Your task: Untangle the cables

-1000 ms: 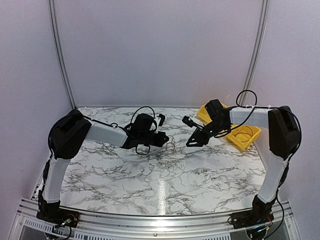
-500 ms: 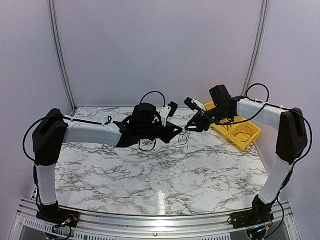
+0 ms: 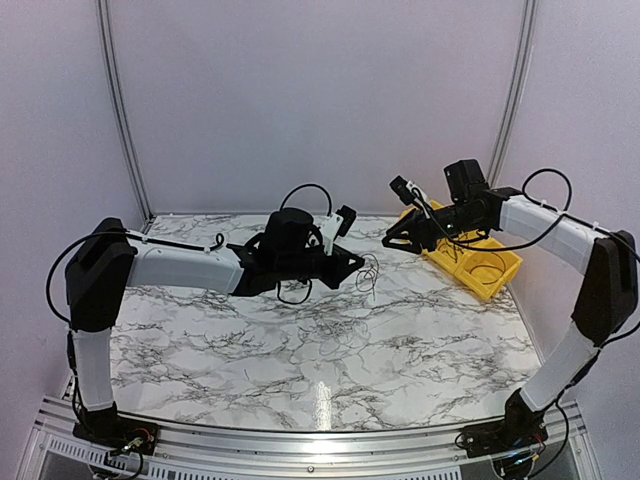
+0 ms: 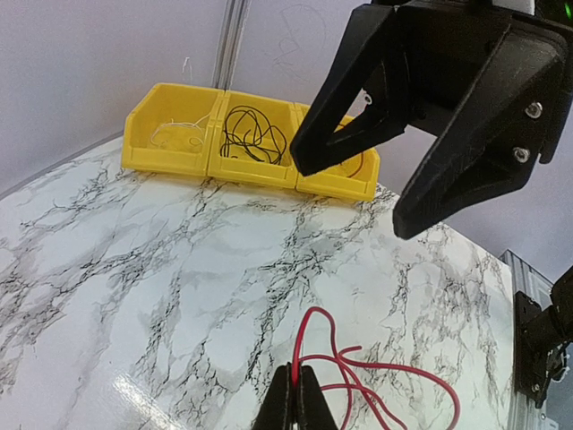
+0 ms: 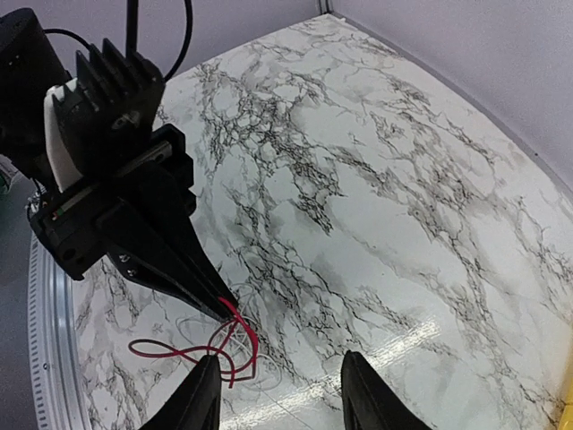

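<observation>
A thin red cable (image 4: 358, 381) hangs in loose loops from my left gripper (image 4: 300, 372), which is shut on it above the marble table. From above, the cable (image 3: 368, 272) dangles off the left gripper (image 3: 355, 264) near the table's middle back. My right gripper (image 3: 392, 238) hovers up and to the right of it, open, with nothing between its fingers. In the right wrist view the red cable (image 5: 228, 349) sits just ahead of the right gripper (image 5: 279, 358), apart from it, and a faint pale wire (image 5: 260, 372) loops beside it.
A row of yellow bins (image 3: 480, 262) stands at the back right. In the left wrist view the bins (image 4: 170, 157) hold a pale wire, black cables (image 4: 246, 134) and a red one. The right gripper (image 4: 354, 197) fills the upper right of that view.
The left arm reached forward and lifted the red cable off the table. The right gripper drew back up and to the right, away from the cable, and its jaws widened.
</observation>
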Available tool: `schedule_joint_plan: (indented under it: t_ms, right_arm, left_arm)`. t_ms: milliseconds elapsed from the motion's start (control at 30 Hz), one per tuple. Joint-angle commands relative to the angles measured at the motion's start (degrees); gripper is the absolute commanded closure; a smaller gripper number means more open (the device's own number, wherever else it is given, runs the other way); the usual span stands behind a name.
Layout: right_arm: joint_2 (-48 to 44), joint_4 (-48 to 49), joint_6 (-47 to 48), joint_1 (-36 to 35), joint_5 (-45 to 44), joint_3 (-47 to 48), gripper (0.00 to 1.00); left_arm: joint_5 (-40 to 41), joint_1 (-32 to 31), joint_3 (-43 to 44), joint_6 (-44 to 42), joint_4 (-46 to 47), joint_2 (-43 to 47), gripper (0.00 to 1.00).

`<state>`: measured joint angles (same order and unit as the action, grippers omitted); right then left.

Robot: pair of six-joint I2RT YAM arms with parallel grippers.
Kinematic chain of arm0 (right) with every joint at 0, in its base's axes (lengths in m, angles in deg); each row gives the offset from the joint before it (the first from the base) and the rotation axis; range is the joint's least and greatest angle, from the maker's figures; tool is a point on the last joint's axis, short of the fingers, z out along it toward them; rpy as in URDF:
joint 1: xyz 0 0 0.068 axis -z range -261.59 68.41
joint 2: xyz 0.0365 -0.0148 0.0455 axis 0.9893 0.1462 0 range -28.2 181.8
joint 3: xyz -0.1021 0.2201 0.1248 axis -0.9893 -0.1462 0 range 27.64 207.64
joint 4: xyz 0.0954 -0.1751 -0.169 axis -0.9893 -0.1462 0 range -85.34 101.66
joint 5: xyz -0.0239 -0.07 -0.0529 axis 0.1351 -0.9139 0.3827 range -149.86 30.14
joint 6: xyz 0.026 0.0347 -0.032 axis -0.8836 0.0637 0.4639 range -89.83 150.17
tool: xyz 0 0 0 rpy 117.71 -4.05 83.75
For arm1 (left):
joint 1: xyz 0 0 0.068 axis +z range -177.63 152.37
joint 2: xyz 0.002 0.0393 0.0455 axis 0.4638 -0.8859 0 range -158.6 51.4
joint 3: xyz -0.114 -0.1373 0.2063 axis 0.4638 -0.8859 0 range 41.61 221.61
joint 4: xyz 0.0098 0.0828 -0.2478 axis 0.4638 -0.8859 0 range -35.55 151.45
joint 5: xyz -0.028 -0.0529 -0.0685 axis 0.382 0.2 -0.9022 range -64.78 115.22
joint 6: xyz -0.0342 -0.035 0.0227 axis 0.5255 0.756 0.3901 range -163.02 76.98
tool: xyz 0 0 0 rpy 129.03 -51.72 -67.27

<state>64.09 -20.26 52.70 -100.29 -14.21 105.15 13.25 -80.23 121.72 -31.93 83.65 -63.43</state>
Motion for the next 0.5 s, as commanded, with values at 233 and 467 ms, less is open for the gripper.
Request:
schedule_joint_plan:
  t_ms: [233,467]
  right_arm:
    - [5.7,-1.3,0.7,-2.3,-0.6,0.6,0.66]
    - [6.5,-0.4,-0.2,-2.5,-0.1,0.6,0.77]
  left_arm:
    - [-0.5,-0.2,2.4,0.4,0.6,-0.1,1.00]
    - [-1.1,-0.3,4.0,1.1,0.7,-1.4,1.00]
